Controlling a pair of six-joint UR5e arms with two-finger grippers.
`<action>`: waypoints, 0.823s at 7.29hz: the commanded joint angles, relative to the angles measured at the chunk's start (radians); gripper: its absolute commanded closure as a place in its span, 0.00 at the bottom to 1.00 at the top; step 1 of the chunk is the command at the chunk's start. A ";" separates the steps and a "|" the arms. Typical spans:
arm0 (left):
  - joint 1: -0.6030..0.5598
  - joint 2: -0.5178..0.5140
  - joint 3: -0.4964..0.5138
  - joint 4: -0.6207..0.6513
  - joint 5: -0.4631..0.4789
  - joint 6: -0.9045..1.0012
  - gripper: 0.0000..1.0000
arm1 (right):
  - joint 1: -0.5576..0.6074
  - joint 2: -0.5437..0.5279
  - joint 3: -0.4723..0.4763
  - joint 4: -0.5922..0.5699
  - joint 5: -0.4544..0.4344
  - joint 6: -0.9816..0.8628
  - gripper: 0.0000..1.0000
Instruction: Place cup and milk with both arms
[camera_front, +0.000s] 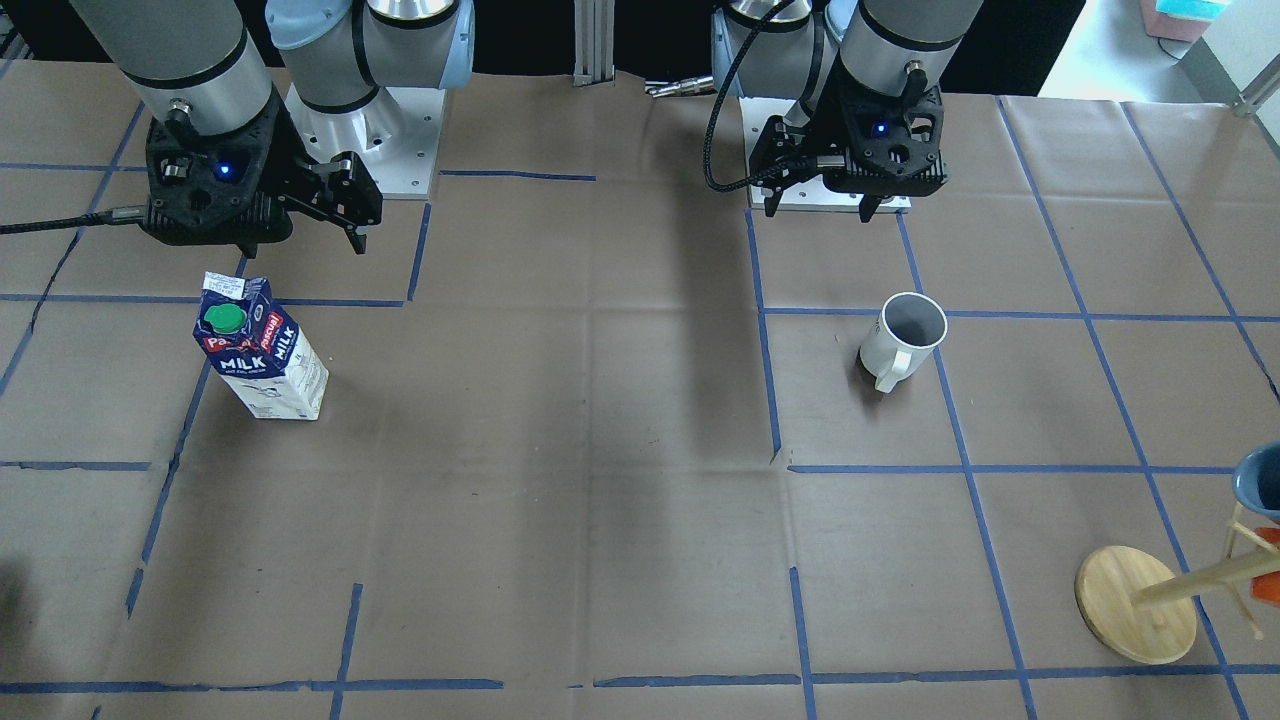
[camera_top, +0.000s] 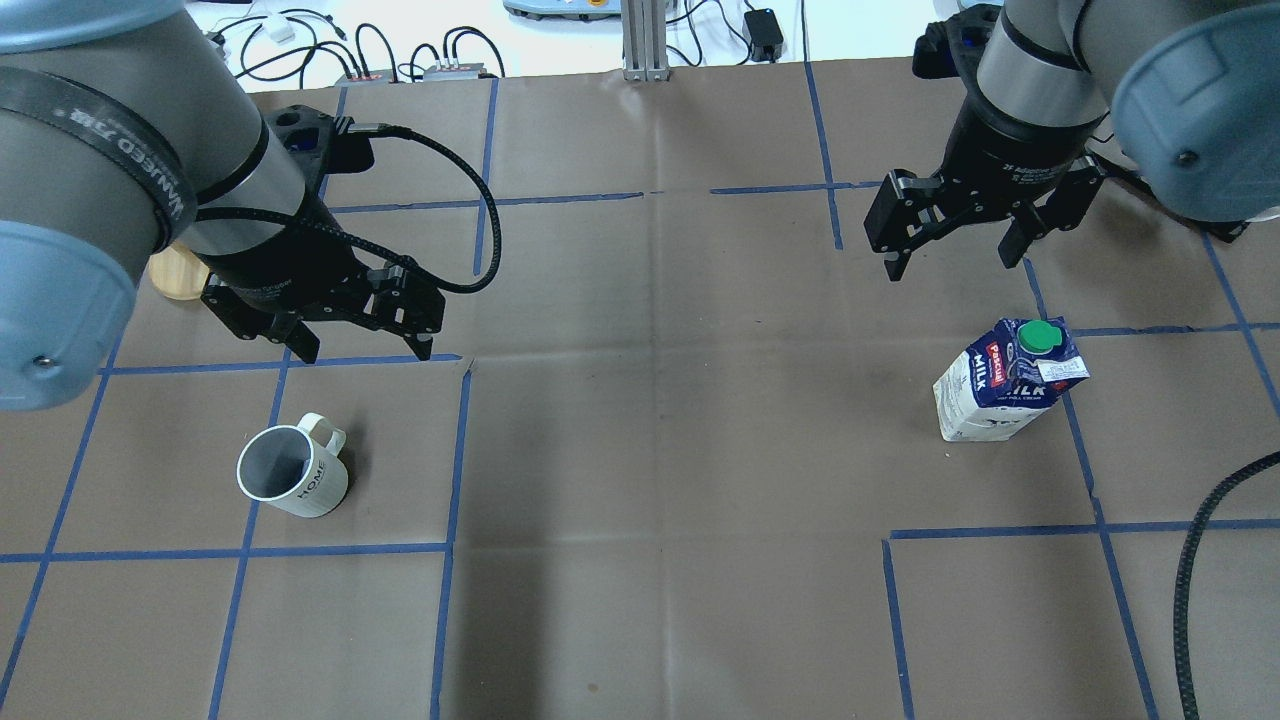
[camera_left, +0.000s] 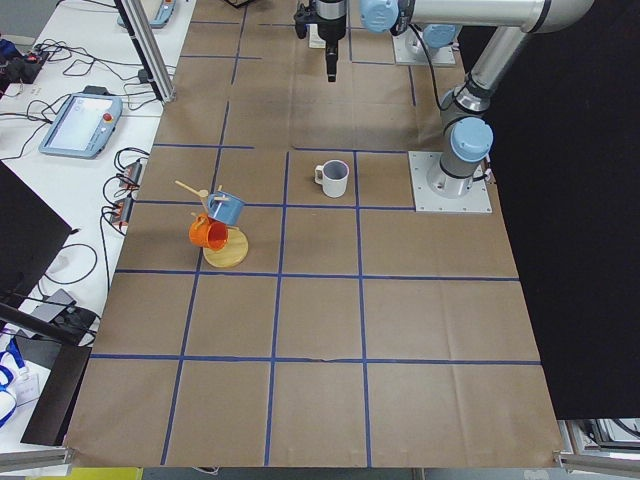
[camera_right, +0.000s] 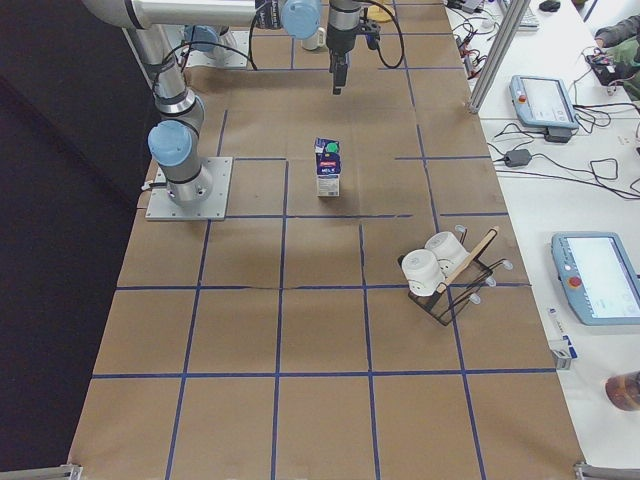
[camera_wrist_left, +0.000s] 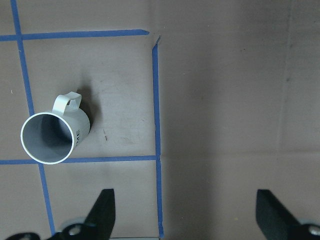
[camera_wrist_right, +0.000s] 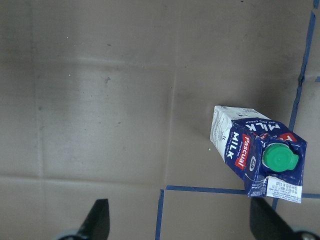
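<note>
The white cup stands upright on the brown table, also in the overhead view and the left wrist view. My left gripper is open and empty, hovering above the table just beyond the cup, apart from it. The milk carton stands upright with its green cap up, also in the overhead view and the right wrist view. My right gripper is open and empty, hovering beyond the carton, not touching it.
A wooden mug tree with a blue and an orange cup stands towards the table's edge on my left side. A rack holding white cups stands on my right side. Blue tape lines grid the table.
</note>
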 joint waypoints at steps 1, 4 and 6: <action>0.001 -0.001 0.001 -0.003 -0.001 0.000 0.00 | 0.000 0.000 0.000 0.000 0.000 0.000 0.00; 0.001 -0.018 0.025 -0.002 -0.011 -0.003 0.00 | 0.000 0.000 0.000 0.000 0.002 0.000 0.00; -0.001 0.007 0.027 -0.002 -0.005 -0.051 0.00 | 0.000 0.000 0.000 0.000 0.002 0.000 0.00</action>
